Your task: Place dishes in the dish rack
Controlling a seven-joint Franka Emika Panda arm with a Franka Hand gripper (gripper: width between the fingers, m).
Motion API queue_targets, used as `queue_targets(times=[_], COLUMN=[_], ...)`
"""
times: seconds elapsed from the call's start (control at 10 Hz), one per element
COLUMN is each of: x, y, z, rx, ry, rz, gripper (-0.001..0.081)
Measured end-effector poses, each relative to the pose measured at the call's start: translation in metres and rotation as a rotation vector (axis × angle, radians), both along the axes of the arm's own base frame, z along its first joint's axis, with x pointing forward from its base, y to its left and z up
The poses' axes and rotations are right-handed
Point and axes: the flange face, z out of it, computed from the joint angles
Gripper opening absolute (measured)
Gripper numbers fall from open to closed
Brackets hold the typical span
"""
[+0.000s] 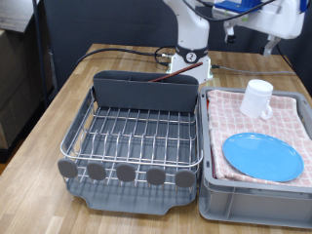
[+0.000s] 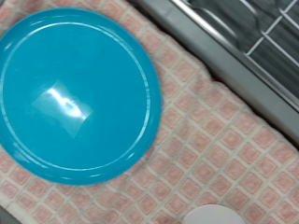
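A round light-blue plate [image 1: 263,156] [image 2: 77,93] lies flat on the pink checkered cloth in the grey bin. A small white mug [image 1: 257,98] [image 2: 213,216] stands upside down on the same cloth, behind the plate in the exterior view. The silver wire dish rack [image 1: 136,132] [image 2: 271,37], with a dark grey caddy [image 1: 146,90] at its back, stands at the exterior view's left with nothing on its wires. My gripper [image 1: 269,41] hangs high over the bin at the exterior view's top right. Its fingers do not show in the wrist view, which looks straight down on the plate.
The grey bin [image 1: 208,136] [image 2: 217,51] touches the rack's right side. A grey drip tray [image 1: 136,200] and round grey feet sit at the rack's front. The robot base [image 1: 190,58] and cables stand behind the rack on the wooden table [image 1: 44,127].
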Motion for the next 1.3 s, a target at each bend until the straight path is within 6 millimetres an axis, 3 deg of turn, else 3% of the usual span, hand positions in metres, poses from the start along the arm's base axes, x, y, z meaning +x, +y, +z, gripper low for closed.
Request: queue_targets(times=[0.2,0.4,1.1,1.3], x=[0.012,0.021,0.026,0.026], y=[0.014,0.017,0.005,0.005], z=[-0.004,-0.021,-0.096,-0.103], rx=[0.035,0.084,0.23,0.239], ry=[-0.044,-0.107,-0.19,-0.203], rz=[0.041,0.089,0.192,0.209], gripper=[0.0803,0.0803,0.0803,0.0803])
